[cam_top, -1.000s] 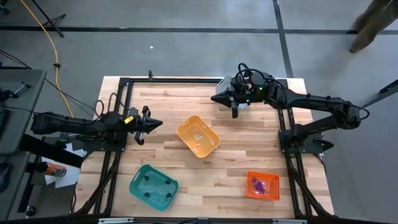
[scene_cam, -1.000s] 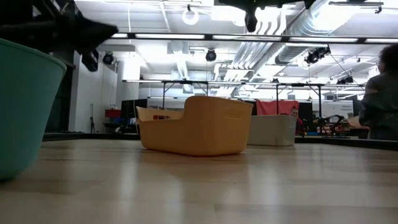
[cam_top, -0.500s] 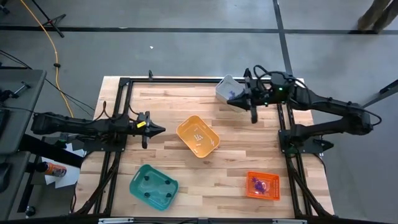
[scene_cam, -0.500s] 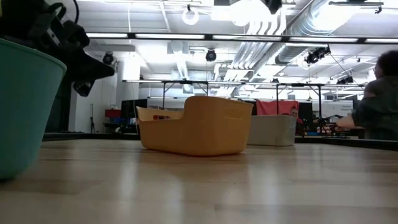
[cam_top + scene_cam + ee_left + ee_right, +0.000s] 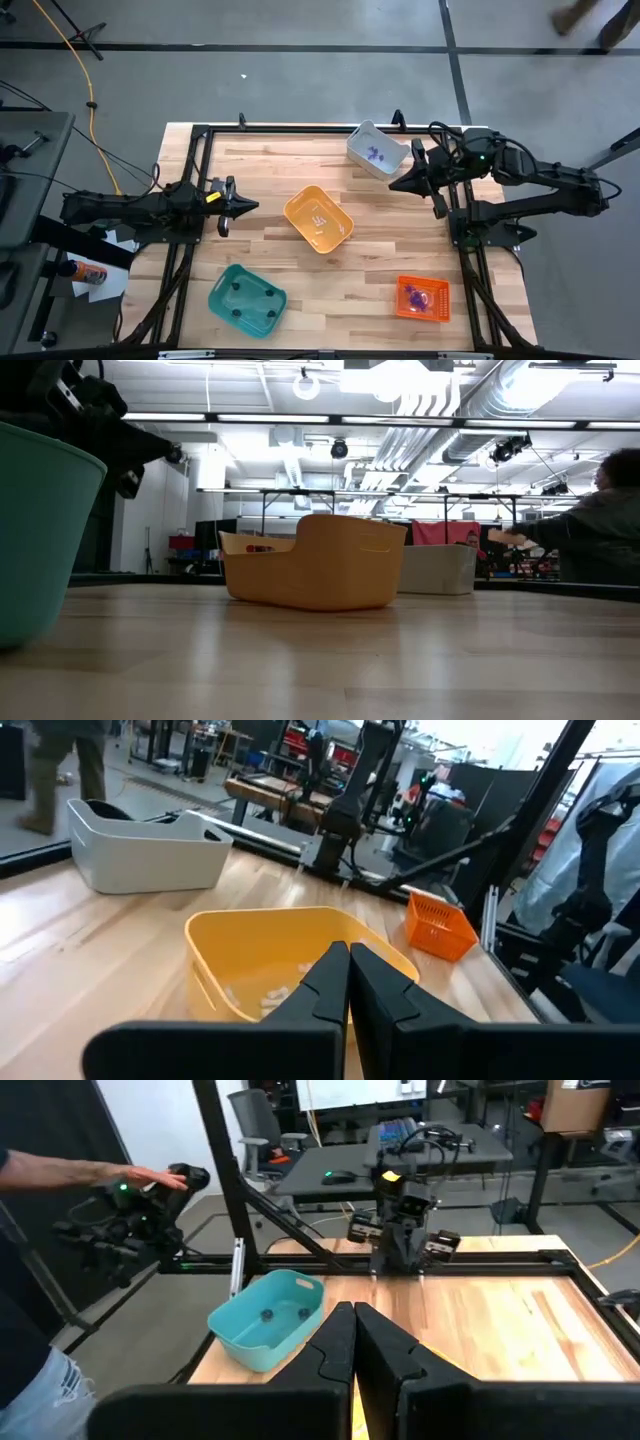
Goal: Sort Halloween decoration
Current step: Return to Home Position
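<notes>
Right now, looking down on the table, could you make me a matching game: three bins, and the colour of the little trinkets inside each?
Bins:
1. teal bin
2. yellow bin
3. orange bin

Inside:
A. whitish trinkets
B. purple trinkets
C. black trinkets

Pairs: 1-C, 2-A, 3-B.

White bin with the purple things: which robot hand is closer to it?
Right. The right gripper hangs just beside the white bin, near the right edge of the table. The left gripper is far off, beyond the yellow bin, by the left edge.
</notes>
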`<action>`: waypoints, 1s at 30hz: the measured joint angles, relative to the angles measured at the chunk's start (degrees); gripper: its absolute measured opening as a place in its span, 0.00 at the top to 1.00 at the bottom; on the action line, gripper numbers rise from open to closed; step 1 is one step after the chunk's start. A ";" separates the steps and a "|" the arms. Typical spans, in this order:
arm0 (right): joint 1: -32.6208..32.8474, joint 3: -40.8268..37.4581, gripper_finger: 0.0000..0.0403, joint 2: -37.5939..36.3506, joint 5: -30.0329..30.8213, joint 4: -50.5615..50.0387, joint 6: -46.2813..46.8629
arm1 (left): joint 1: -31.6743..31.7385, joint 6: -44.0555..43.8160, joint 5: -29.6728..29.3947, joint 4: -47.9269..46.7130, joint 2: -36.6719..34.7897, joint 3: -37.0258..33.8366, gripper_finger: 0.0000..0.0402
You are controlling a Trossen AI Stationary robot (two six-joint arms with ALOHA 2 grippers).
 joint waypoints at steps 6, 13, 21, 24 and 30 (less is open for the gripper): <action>1.47 -2.11 1.00 -0.46 -0.20 1.66 -1.22 | 0.00 -0.01 0.00 -0.17 -2.83 0.00 1.00; 2.31 -23.95 1.00 -8.15 -1.32 27.26 10.50 | 0.00 -0.03 -0.02 -0.20 -4.91 0.00 1.00; 2.19 -39.71 1.00 -20.29 4.20 37.50 16.02 | 0.00 0.02 0.02 -9.89 -4.83 0.13 1.00; 2.15 -42.26 1.00 -24.00 5.18 37.60 13.67 | 0.00 0.01 0.04 -9.89 -4.60 0.13 1.00; 2.15 -46.98 1.00 -28.27 5.22 38.61 12.30 | 0.00 0.01 0.04 -10.05 -5.02 0.13 1.00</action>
